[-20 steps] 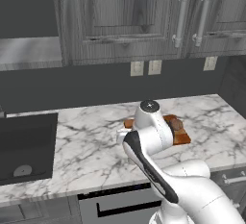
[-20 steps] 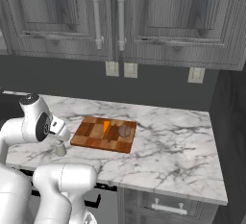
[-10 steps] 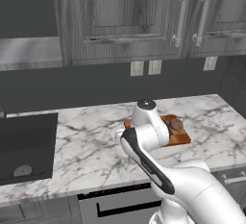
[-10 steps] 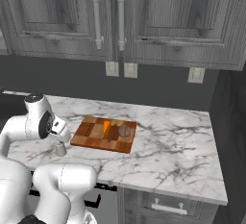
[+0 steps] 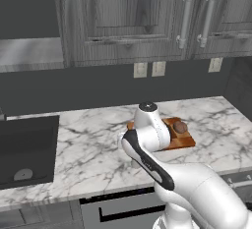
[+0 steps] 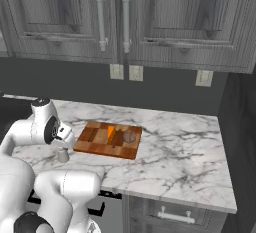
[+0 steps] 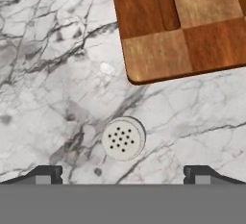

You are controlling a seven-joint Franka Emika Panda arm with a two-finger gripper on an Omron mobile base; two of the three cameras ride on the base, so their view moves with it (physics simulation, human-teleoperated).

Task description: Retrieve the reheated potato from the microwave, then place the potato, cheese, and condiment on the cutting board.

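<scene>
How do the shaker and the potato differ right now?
The shaker stands on the bare counter, off the board; the potato lies on the board. The shaker is pale grey with a perforated cap; the potato is brown and round. Both sit free of the gripper, which hangs open above the shaker.

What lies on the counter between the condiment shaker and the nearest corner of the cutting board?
Nothing: in the hand view, bare marble counter separates the condiment shaker from the cutting board; they do not touch.
</scene>
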